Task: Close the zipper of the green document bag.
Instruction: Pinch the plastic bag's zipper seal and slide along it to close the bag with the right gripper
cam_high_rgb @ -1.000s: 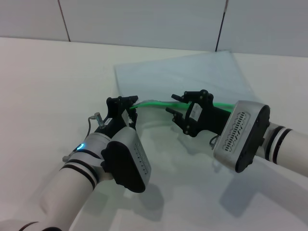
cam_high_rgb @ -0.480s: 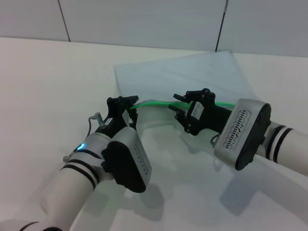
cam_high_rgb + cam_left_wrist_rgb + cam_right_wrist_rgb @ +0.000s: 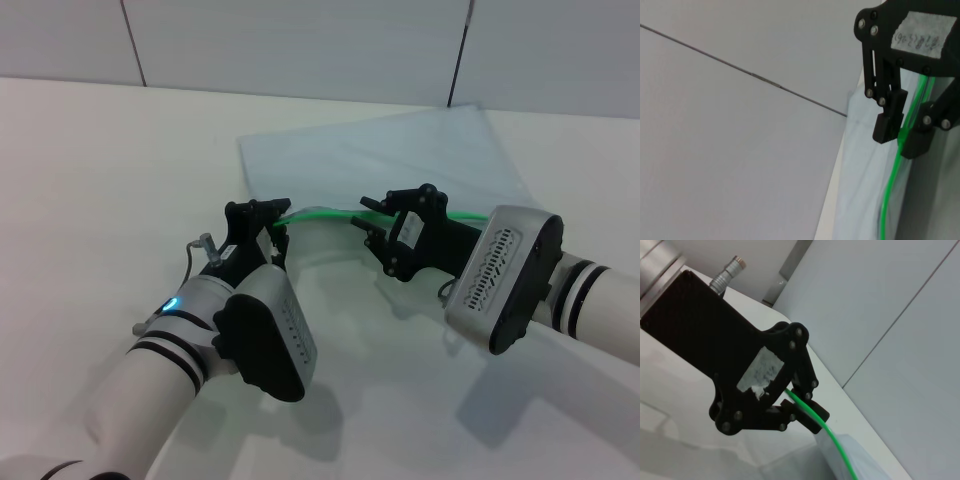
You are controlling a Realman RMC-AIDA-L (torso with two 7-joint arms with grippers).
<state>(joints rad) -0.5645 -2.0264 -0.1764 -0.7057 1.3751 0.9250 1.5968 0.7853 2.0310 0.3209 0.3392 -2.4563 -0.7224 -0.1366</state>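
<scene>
The green document bag (image 3: 380, 155) lies flat on the white table (image 3: 90, 160), in the upper middle of the head view. It is thin, smooth, see-through plastic, pale blue-grey, and shaped like a big rectangle. Its near edge lifts up off the table a little. The zipper (image 3: 320, 212) is a thin bright green strip along that near edge. Parts of it hide behind the two black grippers, and I cannot find the little slider tab anywhere.

The left gripper (image 3: 268, 225) sits at the left end of the green strip, in the middle of the head view. Its jaws stand narrow, pinched on the strip, with one black finger on each side. The other arm's camera shows the green line running right in between those fingers (image 3: 805, 415).

The right gripper (image 3: 372, 232) is just right of the middle, also at the green strip. Its fingers are black and bony with small screws. In the left wrist view the strip passes between its two pads (image 3: 887, 127), which stand narrow around it. I cannot tell if they squeeze it.
</scene>
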